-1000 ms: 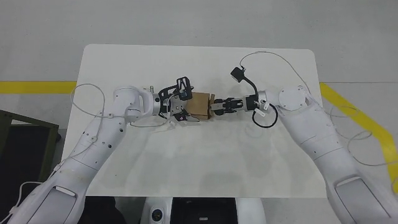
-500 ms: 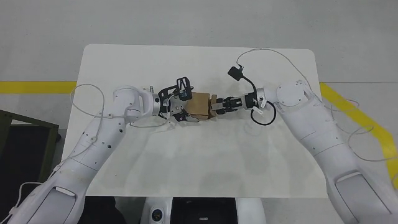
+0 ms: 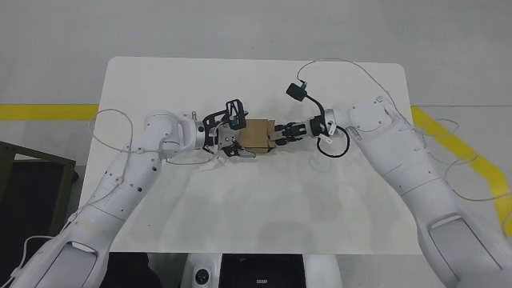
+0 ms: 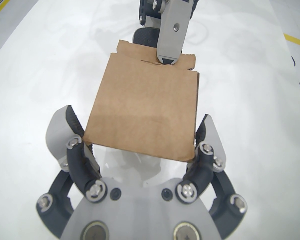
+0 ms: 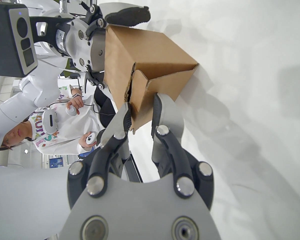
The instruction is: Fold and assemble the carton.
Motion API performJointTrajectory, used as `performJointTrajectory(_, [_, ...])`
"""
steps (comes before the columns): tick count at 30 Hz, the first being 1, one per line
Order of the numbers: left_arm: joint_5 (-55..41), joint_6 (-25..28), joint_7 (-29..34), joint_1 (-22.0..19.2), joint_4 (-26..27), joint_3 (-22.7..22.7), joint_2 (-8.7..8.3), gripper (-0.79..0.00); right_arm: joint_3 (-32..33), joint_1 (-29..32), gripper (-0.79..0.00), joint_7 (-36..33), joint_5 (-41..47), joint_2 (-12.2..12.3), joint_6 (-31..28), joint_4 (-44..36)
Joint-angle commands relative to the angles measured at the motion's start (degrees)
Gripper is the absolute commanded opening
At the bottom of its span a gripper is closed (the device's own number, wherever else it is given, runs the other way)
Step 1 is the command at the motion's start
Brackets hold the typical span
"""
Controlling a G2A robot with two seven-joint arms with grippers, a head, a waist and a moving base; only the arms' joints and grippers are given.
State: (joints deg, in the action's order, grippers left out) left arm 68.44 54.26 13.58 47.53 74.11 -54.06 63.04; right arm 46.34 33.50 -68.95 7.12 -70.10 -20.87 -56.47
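A small brown carton (image 3: 256, 134) is held up above the middle of the white table (image 3: 160, 80), between my two arms. My left gripper (image 4: 140, 148) is wide open across the carton's (image 4: 145, 111) closed end, one finger on each side wall. At the opposite, open end, my right gripper (image 5: 140, 116) is part open around a loose end flap (image 5: 140, 101), which stands between its two fingers (image 5: 126, 117). The carton (image 5: 150, 51) is clear of the table. From the left wrist, the right gripper (image 4: 168, 56) shows at the carton's far edge.
Thin white cables loop over the table by the left arm (image 3: 108, 128) and the right arm (image 3: 352, 72). A small black camera (image 3: 294, 91) sticks out from the right wrist. Bare tabletop lies all round the carton. A dark bin (image 3: 24, 184) stands off the table's left.
My right arm has swung a little toward the carton and away from the robot's body, pressing the end flap inward. The left arm and the carton have stayed put.
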Motion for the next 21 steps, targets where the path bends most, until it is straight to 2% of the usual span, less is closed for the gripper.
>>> performJointTrajectory(1, [0.03, 0.02, 0.0, 0.07, 0.06, -0.06, -0.03, 0.0, -0.2, -0.13, -0.634, 0.04, 0.34, -0.17, -0.31, 0.0])
performJointTrajectory(5, [0.03, -0.07, -0.02, 0.18, 0.15, -0.17, -0.07, 0.0, -0.42, -0.34, -0.594, 0.14, 1.07, -0.48, -0.94, 0.22])
performJointTrajectory(8, [-0.02, -0.04, 0.05, 0.28, 0.17, -0.17, -0.09, 0.0, -0.34, -0.31, -0.477, 0.21, 1.79, -0.61, -1.69, 0.36])
performJointTrajectory(21, [-0.44, -0.23, 0.54, 0.35, 0.29, 0.16, -0.02, 0.0, 1.8, 1.07, -0.483, -0.48, 2.91, 0.09, -3.78, 1.42])
